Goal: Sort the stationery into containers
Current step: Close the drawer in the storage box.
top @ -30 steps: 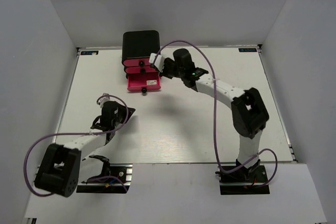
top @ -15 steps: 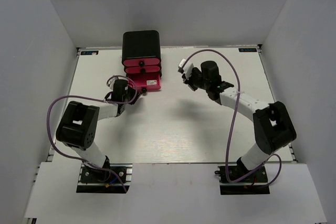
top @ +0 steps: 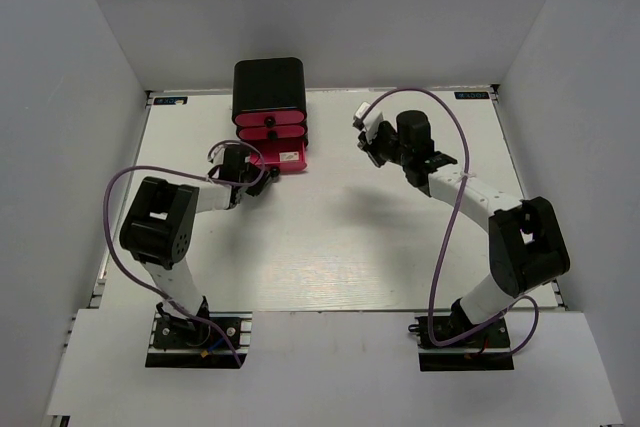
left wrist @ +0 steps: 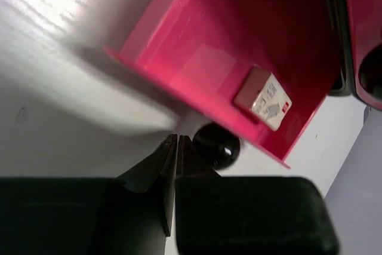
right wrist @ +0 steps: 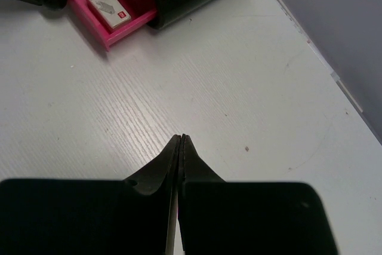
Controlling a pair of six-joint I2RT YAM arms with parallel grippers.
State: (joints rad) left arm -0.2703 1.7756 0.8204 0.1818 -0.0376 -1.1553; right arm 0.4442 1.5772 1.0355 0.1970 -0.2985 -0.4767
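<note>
The black cabinet point(top: 268, 82) stands at the back of the table with three pink-red drawers. The bottom drawer point(top: 281, 158) is pulled partly out and holds a white eraser block point(left wrist: 262, 98), which also shows in the right wrist view point(right wrist: 107, 8). My left gripper point(left wrist: 176, 138) is shut and empty, its tips just left of the drawer's black knob point(left wrist: 216, 146). It sits at the drawer's front in the top view point(top: 262, 175). My right gripper point(right wrist: 182, 137) is shut and empty, over bare table right of the cabinet point(top: 374, 147). No pens or markers are in view.
The two upper drawers point(top: 270, 125) are closed. The white table point(top: 330, 247) is walled in by white panels, and its right edge point(right wrist: 334, 76) runs well clear of the right gripper. Purple cables loop over both arms.
My left arm has swung from the near left up to the bottom drawer's knob. My right arm has drawn back from the cabinet to the right. The bottom drawer sits about as far out as before.
</note>
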